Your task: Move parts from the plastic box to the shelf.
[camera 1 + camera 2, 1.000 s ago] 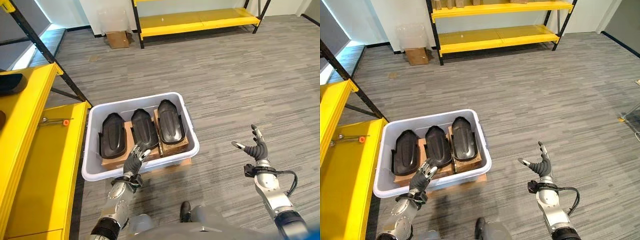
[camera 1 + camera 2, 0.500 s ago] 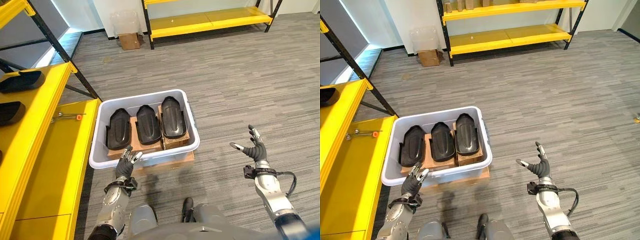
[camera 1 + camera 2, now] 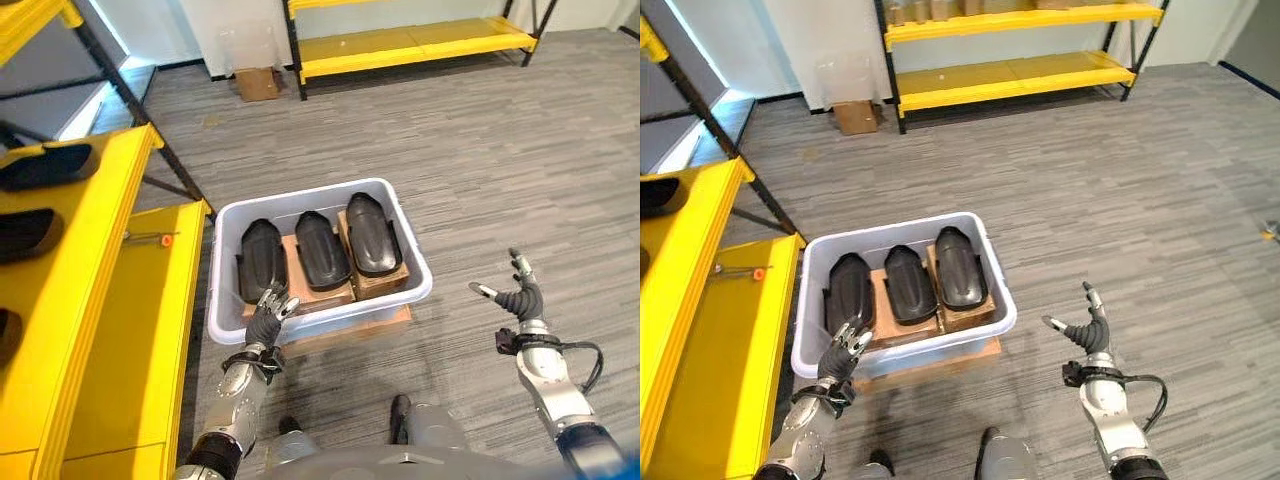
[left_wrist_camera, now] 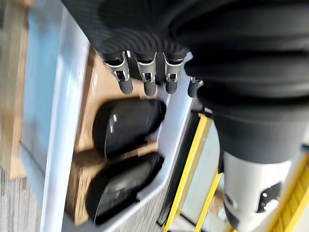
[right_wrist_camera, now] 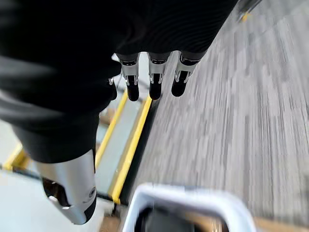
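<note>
On the far left stands the yellow shelf (image 3: 70,270), its upper level carrying dark parts (image 3: 45,165) like those in the box, and its lower level bearing a small tool with an orange tip (image 3: 150,238). Just beside the shelf, on the grey floor (image 3: 480,170), sits the white plastic box (image 3: 232,325), resting on a flat piece of cardboard (image 3: 345,335). Inside it three black moulded parts lie side by side on brown cardboard blocks: the left part (image 3: 262,260), the middle part (image 3: 322,250) and the right part (image 3: 373,233), all lengthwise with their tapered ends toward the far wall of the box.

The left robot hand (image 3: 265,318) is at the near rim of the box, in front of the left part, its fingers (image 4: 145,79) straight and slightly spread, holding nothing; the left wrist view shows the dark fingertips above the box's inside with two of the parts past them, not touching them.

Well to the right of the box, the right robot hand (image 3: 518,297) is raised over bare floor, fingers straight and thumb held apart, empty.

Against the far wall stand a second yellow shelf (image 3: 1010,75) and, left of it, a small cardboard carton (image 3: 855,115) with a clear plastic container (image 3: 845,75) behind it
</note>
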`<state>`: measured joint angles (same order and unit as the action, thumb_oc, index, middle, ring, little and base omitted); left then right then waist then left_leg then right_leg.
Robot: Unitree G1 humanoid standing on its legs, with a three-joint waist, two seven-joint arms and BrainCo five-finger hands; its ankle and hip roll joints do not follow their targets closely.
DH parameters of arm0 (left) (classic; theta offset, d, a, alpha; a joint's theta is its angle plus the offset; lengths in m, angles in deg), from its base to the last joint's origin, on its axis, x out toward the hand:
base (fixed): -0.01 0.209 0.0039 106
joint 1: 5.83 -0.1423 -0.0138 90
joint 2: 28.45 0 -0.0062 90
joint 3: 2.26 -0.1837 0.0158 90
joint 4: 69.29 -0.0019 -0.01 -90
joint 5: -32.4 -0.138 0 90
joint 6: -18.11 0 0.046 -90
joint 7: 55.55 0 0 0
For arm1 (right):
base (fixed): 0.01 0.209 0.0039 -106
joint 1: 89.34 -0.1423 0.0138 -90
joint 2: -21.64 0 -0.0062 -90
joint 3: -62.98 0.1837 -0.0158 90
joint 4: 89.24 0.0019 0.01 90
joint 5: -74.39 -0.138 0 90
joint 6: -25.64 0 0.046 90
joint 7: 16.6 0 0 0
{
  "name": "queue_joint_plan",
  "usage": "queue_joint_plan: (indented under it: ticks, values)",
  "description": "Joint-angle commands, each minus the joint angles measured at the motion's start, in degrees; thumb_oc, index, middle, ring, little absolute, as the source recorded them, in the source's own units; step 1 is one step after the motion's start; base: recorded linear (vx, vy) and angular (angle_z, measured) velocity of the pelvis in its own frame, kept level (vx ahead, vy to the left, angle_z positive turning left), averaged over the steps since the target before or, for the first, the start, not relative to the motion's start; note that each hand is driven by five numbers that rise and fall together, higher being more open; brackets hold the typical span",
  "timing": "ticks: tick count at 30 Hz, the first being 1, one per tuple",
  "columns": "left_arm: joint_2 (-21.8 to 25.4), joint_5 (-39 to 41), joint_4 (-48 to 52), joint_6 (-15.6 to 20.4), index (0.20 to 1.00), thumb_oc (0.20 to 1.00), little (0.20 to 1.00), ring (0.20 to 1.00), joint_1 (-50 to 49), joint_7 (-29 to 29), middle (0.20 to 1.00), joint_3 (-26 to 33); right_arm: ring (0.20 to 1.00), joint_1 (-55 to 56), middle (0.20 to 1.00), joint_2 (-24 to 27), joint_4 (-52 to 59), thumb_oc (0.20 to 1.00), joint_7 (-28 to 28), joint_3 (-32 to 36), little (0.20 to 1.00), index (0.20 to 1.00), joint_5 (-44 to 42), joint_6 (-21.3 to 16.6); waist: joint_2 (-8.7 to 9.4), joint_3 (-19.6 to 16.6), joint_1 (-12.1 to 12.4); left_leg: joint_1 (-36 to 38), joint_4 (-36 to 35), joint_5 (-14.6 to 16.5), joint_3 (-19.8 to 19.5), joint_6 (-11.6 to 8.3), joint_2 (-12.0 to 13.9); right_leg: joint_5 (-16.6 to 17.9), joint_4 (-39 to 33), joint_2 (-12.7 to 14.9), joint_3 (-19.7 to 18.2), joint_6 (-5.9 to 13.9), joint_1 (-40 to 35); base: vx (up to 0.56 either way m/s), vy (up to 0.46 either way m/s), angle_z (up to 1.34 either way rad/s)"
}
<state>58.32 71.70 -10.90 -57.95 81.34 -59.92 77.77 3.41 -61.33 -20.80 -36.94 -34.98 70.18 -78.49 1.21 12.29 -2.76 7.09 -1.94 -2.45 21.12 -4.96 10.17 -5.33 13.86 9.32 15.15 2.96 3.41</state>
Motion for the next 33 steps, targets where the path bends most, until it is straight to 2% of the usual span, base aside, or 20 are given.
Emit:
queue_joint_plan:
  ticks: [1, 5, 11, 18, 22, 24, 26, 30, 33]
  values:
    - [1.79, -0.12, 5.74, 1.63, 1.0, 1.0, 1.0, 1.0, -0.99, 0.26, 1.0, 1.38, 1.0, -2.63, 1.0, 0.08, 2.9, 1.0, 0.03, 0.06, 1.0, 1.0, -0.28, -3.01, 0.63, -0.27, 0.9, -1.05, 3.6, 1.27, -3.25, -0.83, 3.31, 0.63, -3.25, 1.29, 0.42, 3.67, -7.95, 0.04, 0.05, 0.03]
    - [2.49, 0.36, 7.1, 1.71, 1.0, 1.0, 1.0, 1.0, -1.72, 1.13, 1.0, 1.29, 1.0, -3.46, 1.0, -0.38, 3.16, 1.0, 0.48, -1.06, 1.0, 1.0, 0.44, -2.8, 1.5, -0.47, 2.52, -1.4, 3.34, 1.52, -3.23, -0.62, 2.98, 1.49, -5.21, 1.88, 1.35, 4.31, -8.72, 0.03, 0.026, 0.04]
    - [2.96, 1.05, 8.78, 1.44, 1.0, 1.0, 1.0, 1.0, -2.19, 1.27, 1.0, 1.71, 1.0, -5.48, 1.0, 0.36, 3.52, 1.0, -0.03, -1.97, 1.0, 1.0, 2.33, -3.56, 2.31, -0.19, 4.38, -2.08, 3.91, 1.53, -3.78, -0.91, 3.21, 1.6, -6.75, 1.9, 2.78, 4.15, -10.22, 0.02, -0.025, 0.06]
    - [3.79, 0.43, 10.13, 0.11, 1.0, 1.0, 1.0, 1.0, -2.75, 0.1, 1.0, 2.0, 1.0, -13.34, 1.0, 4.91, 2.44, 1.0, 3.28, -2.33, 1.0, 1.0, 3.09, -2.79, 2.81, 0.42, 7.91, -3.77, 6.18, 1.38, -5.98, -1.68, 3.56, 1.89, -7.57, 1.69, 4.75, 3.43, -11.33, 0.05, -0.014, 0.11]
    - [4.6, 0.4, 10.16, -0.36, 1.0, 1.0, 1.0, 1.0, -2.53, -0.44, 1.0, 1.81, 1.0, -16.48, 1.0, 5.85, 0.46, 1.0, 4.44, -3.32, 1.0, 1.0, 1.79, -2.29, 2.78, 0.84, 9.34, -4.92, 7.32, 1.4, -7.12, -1.66, 3.38, 1.66, -6.52, 1.91, 5.41, 3.25, -11.02, 0.07, -0.008, 0.07]
    - [5.72, 0.75, 10.72, -0.41, 1.0, 1.0, 1.0, 1.0, -1.72, -0.88, 1.0, 1.37, 1.0, -19.88, 1.0, 6.29, -0.91, 1.0, 4.15, -4.04, 1.0, 1.0, 4.05, -2.26, 2.76, 1.76, 10.34, -7.01, 9.05, 1.56, -8.46, -1.68, 3.27, 0.97, -4.92, 1.9, 5.77, 2.96, -10.16, 0.03, -0.036, 0.25]
    - [8.19, 1.41, 12.12, 0.49, 1.0, 1.0, 1.0, 1.0, 1.51, -1.49, 1.0, 0.38, 1.0, -28.08, 1.0, 7.71, -3.43, 1.0, 3.74, -6.15, 1.0, 1.0, 4.32, 1.03, 2.27, 4.09, 12.01, -12.14, 11.47, 1.69, -11.03, -1.68, 2.82, -0.04, -1.81, 2.22, 5.69, 2.68, -6.26, -0.13, -0.051, 0.32]
    - [10.78, 3.89, 14.45, 1.59, 1.0, 1.0, 1.0, 1.0, 6.83, -2.17, 1.0, -0.47, 1.0, -38.14, 1.0, 9.09, -10.27, 1.0, 3.31, -8.85, 1.0, 1.0, 1.61, 4.37, 0.96, 8.39, 13.62, -17.8, 13.36, 1.72, -13.29, -1.79, 2.1, -1.46, 1.39, 2.84, 5.59, 2.3, -1.32, -0.23, -0.007, 0.18]
    - [11.52, 5.18, 16.36, 2.19, 1.0, 1.0, 1.0, 1.0, 8.38, -2.2, 1.0, -1.02, 1.0, -41.24, 1.0, 9.72, -13.51, 1.0, 0.8, -9.65, 1.0, 1.0, 3.54, 5.02, 0.24, 10.36, 14.19, -20.85, 15.18, 1.89, -14.49, -1.65, 1.63, -2.02, 3.65, 3.37, 5.53, 2.01, 1.49, -0.15, 0.023, 0.13]
